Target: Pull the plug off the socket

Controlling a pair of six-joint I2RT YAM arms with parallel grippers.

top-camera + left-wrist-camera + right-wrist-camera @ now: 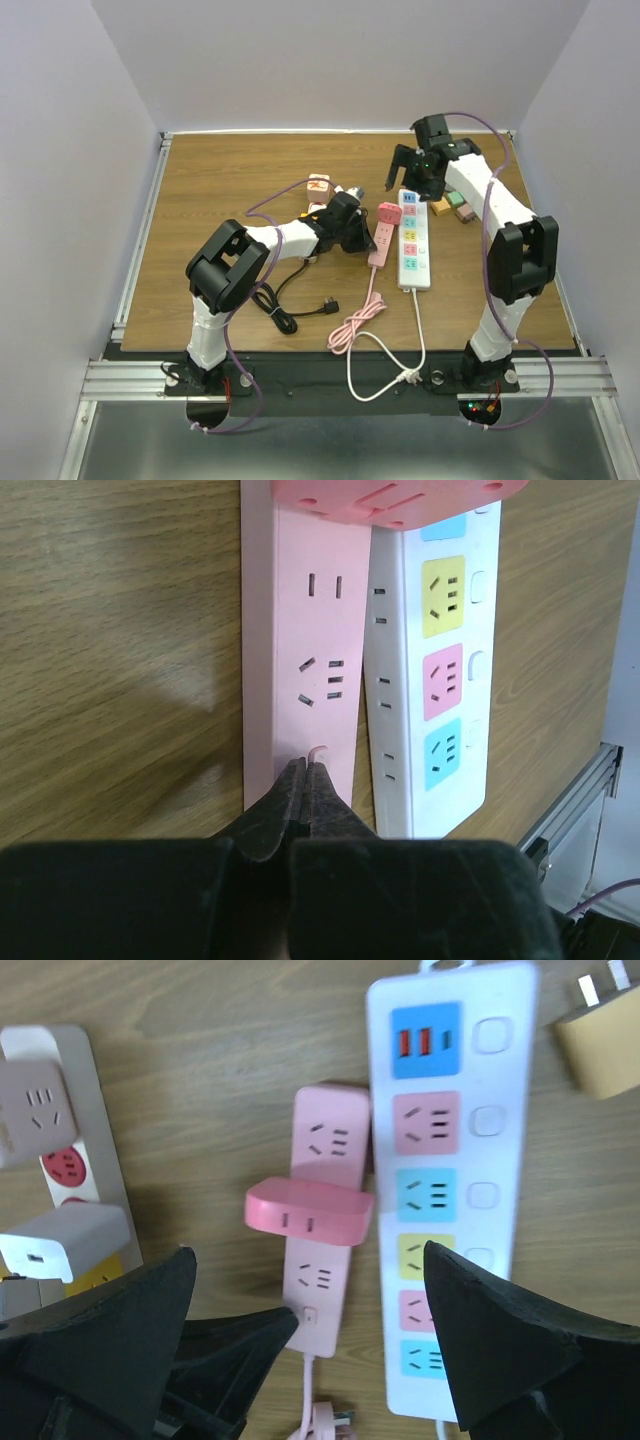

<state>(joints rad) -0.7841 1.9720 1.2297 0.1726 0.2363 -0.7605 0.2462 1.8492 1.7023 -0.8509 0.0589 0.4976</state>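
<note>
Nearest the arm bases, a pink cable [350, 328] lies coiled and a white cable [385, 372] loops past the desk [200, 200] edge. A black cord [290, 312] lies to their left (one end is lost under the left arm). Farther in, the left fingers [305, 785] are clenched tip to tip with nothing visible between them. Their tips are at the near end of the pink strip [310, 660]; whether they press on it cannot be told. The white strip [440, 670] lies just right of the pink one, long edges close together. The pink plug [310, 1212] sits in the pink strip about midway along it, its prongs hidden; the left wrist view cuts it off at the top. Beyond, the right fingers [150, 1310] hang released and spread wide above the strips, gripping nothing. Left of the strips a grey strip [60, 1150] carries adapters, partly cropped. At far right a tan charger [605, 1045] is also cut off by the frame edge.
</note>
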